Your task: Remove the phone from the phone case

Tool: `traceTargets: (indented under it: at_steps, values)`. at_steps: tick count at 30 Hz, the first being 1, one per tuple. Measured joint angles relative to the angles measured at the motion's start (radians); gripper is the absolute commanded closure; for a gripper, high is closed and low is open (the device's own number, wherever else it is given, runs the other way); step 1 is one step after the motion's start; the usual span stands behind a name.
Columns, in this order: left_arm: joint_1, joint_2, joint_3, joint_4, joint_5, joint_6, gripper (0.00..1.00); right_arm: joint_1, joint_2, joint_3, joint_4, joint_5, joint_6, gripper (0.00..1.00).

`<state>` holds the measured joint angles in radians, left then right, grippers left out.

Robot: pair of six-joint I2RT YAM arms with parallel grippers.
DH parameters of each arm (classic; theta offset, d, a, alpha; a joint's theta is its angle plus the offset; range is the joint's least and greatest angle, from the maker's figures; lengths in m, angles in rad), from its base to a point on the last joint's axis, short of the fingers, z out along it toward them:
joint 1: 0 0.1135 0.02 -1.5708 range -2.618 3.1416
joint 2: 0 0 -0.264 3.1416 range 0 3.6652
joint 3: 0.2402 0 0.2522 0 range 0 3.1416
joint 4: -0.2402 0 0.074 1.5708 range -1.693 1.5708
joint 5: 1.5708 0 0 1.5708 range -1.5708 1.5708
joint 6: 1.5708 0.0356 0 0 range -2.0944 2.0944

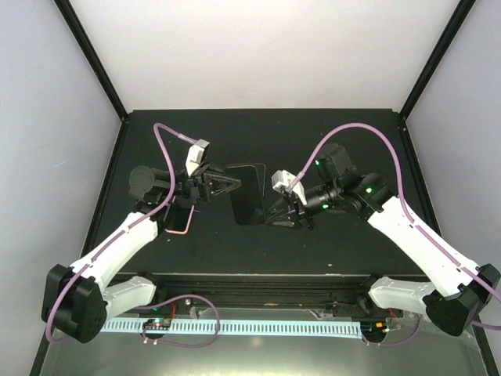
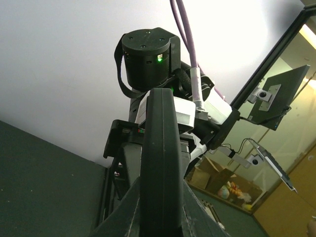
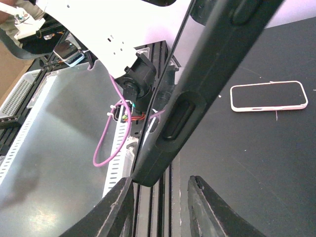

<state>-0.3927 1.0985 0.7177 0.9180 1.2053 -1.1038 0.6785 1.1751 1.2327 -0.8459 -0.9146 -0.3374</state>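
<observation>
The black phone case (image 1: 249, 196) is held up between the two arms, above the dark matte table (image 1: 337, 243). It is pinched along one thin edge by the left pincer (image 2: 160, 217), whose fingers are pressed against the smooth, rounded rim. The right pincer (image 3: 160, 197) is seen half spread, its fingers set either side of the case's lower corner, with a gap showing on one side. The phone (image 3: 269, 96) is still in the case; another object, glossy black with a pale rounded frame, is lying flat on the table, apart from the case.
</observation>
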Motion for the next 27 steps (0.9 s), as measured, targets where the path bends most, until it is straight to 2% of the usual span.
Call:
traceTargets:
  at_steps: [8,16,19,24,27]
  values:
    - [0.0,-0.005,-0.026,0.037,-0.014,-0.015,0.98,0.006,0.0,0.0,-0.008,0.045,0.011,0.78]
    - [-0.031,0.027,-0.029,0.198,0.008,-0.164,0.98,-0.006,0.055,0.001,0.032,0.255,0.03,0.78]
    - [-0.033,0.034,-0.029,0.227,0.011,-0.19,0.98,-0.01,0.068,0.001,0.039,0.286,0.029,0.68]
    - [-0.033,0.018,-0.029,0.145,0.006,-0.123,0.98,-0.012,0.035,0.005,0.021,0.206,-0.024,0.38]
    - [-0.033,-0.018,-0.028,0.008,-0.01,-0.016,0.98,-0.012,-0.025,0.005,-0.019,0.106,-0.095,0.35]
